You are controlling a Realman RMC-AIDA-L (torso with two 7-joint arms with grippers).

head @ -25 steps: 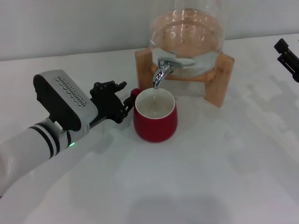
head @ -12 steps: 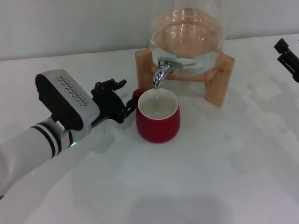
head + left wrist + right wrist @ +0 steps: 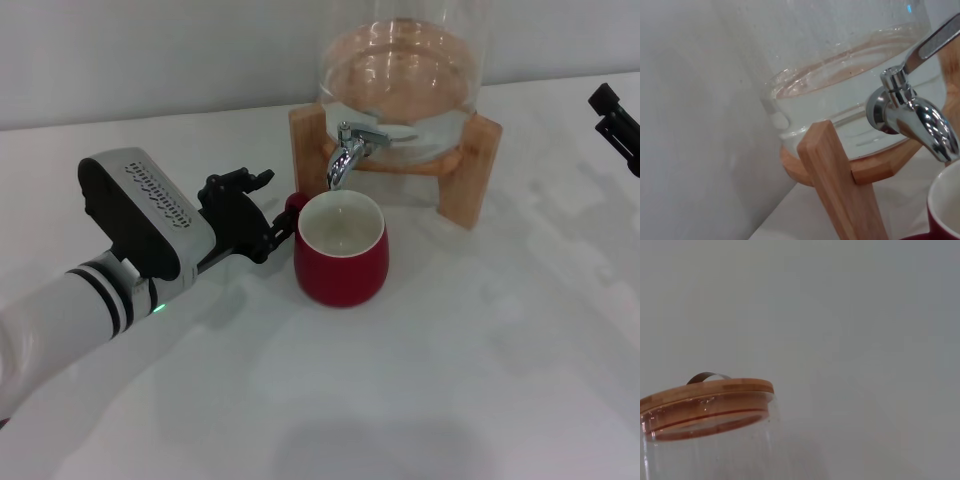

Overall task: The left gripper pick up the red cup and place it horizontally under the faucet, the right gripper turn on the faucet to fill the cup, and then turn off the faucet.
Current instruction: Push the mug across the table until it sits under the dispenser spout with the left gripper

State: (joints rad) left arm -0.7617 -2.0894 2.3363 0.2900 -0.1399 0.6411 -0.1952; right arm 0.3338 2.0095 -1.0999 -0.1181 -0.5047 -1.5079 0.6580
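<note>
The red cup [image 3: 340, 255] stands upright on the white table, its white inside showing, with its rim [image 3: 946, 206] just below the faucet's spout. The chrome faucet [image 3: 346, 155] points down over the cup's far-left rim, and its lever [image 3: 935, 42] sticks out toward the jar's side. No water runs from it. My left gripper [image 3: 277, 218] reaches in from the left and is part open at the cup's small red handle [image 3: 294, 203]. My right gripper [image 3: 614, 122] hangs at the right edge, far from the faucet.
The glass jar [image 3: 400, 75] holds water and rests on a wooden stand [image 3: 471, 170] behind the cup. Its wooden lid [image 3: 705, 392] shows in the right wrist view. A pale wall runs behind the table.
My left gripper has slid the cup a little to the right, bringing its middle slightly right of the spout. The right gripper has stayed where it was.
</note>
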